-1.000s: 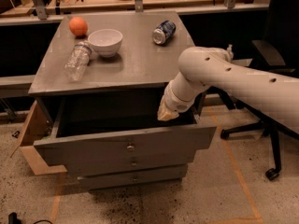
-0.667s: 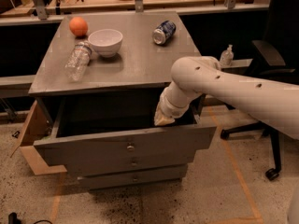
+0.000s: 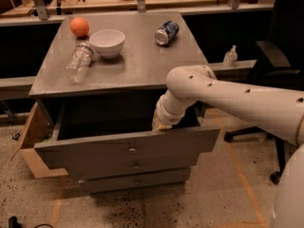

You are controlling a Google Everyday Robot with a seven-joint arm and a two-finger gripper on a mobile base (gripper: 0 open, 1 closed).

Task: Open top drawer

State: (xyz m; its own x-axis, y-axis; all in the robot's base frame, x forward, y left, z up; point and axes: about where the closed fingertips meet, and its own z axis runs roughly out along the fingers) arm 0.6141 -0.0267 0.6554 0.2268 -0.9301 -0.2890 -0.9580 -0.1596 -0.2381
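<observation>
Grey top drawer [image 3: 85,156] stands well out below the counter [image 3: 142,65], my gripper [image 3: 161,123] seemingly on its rim at 1 o'clock of the knob [image 3: 132,150]; jaws clamped or apart I cannot tell, so I'd pull straight toward 6 o'clock.

Wide grey top drawer [image 3: 85,155], round metal knob [image 3: 132,150], pulled out, end effector [image 3: 161,124] at its front's rim

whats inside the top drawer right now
The top drawer stands pulled out; the visible interior is dark, with no contents showing. The hand sits at its front edge, and the arm hides the corner behind it.
</observation>
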